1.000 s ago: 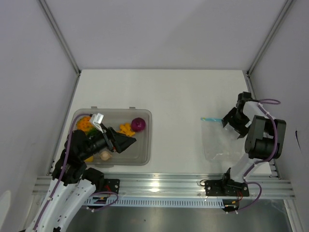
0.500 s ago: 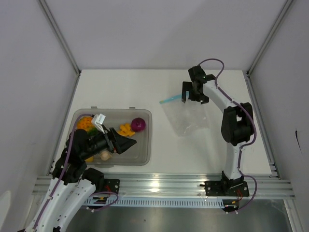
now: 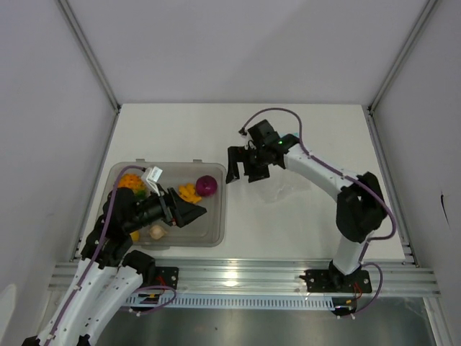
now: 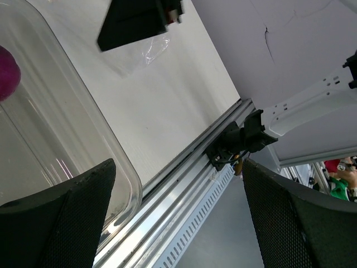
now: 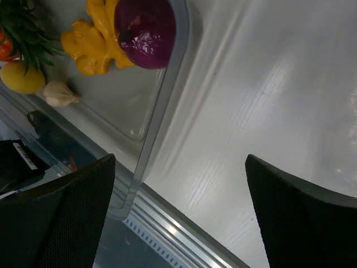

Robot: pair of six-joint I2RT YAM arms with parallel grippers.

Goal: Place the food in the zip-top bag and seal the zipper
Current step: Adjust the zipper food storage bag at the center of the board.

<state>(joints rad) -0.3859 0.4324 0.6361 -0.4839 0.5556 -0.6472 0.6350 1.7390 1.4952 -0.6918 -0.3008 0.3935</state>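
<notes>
The right end effector (image 3: 243, 164) is hovering above the counter (image 3: 288, 231) just beside the right wall of the grey tub (image 3: 222, 209). In its wrist view its fingers are standing wide apart, with the counter and the tub's edge showing between them. The zip-top bag (image 3: 289, 182) is lying as a faint clear crinkle on the counter beneath and to the right of that end effector, and the left wrist view is showing a corner of it (image 4: 152, 49) beneath the black body. Whether the two are touching I cannot tell. The left end effector (image 3: 197, 210) is hovering high above the tub, its fingers also spread wide and gripping nothing. The food is sitting in the tub: the purple onion (image 5: 146, 23) against the yellow-orange piece (image 5: 92, 39), with the garlic bulb (image 5: 60, 94), the lemon (image 5: 21, 77) and the spiky green leaves (image 5: 25, 28) further in.
</notes>
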